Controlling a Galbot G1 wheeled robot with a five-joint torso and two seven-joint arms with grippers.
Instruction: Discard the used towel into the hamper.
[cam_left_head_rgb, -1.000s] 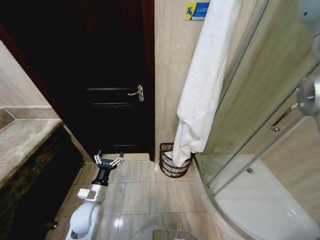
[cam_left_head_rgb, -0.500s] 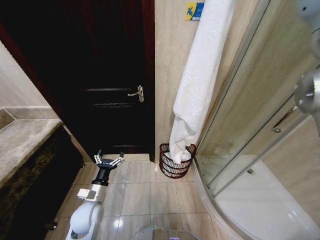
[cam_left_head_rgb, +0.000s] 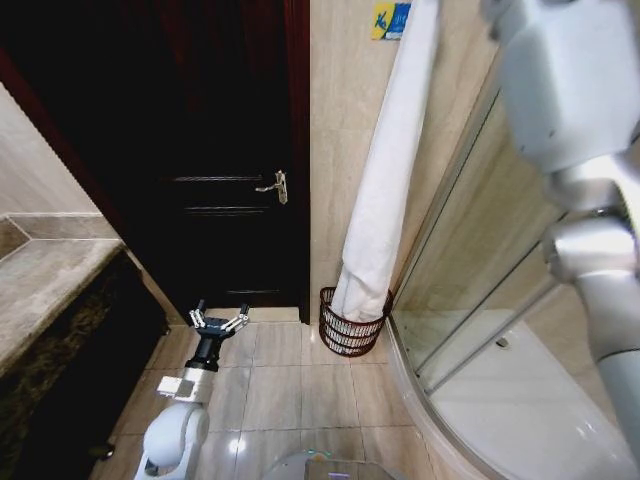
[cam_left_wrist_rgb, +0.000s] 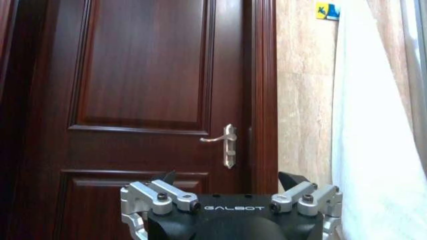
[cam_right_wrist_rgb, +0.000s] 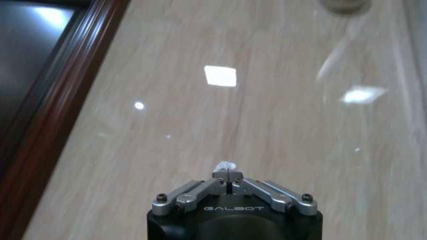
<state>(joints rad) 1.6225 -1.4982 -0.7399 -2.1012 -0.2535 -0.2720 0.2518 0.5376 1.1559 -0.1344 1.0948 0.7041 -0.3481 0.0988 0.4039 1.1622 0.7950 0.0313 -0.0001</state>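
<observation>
White towel (cam_left_head_rgb: 385, 180) hangs from the clamped right hand (cam_right_wrist_rgb: 227, 176) (raised) into hamper (cam_left_head_rgb: 352, 325).

It was a bathroom. A curved glass shower stall (cam_left_head_rgb: 480, 330) with a white tray stood on the right, beige tiles covered the floor (cam_left_head_rgb: 270, 390) and wall (cam_left_head_rgb: 340, 150), and a stone tabletop (cam_left_head_rgb: 45, 290) ran along the left. A dark wooden door (cam_left_head_rgb: 200, 150) with a lever handle (cam_left_head_rgb: 275, 186) closed the room, and a white towel (cam_left_head_rgb: 385, 180) hung into a hamper (cam_left_head_rgb: 352, 325).

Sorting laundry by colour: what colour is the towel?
Plain white, no pattern; the towel shows best in the head view, hanging into the hamper.
</observation>
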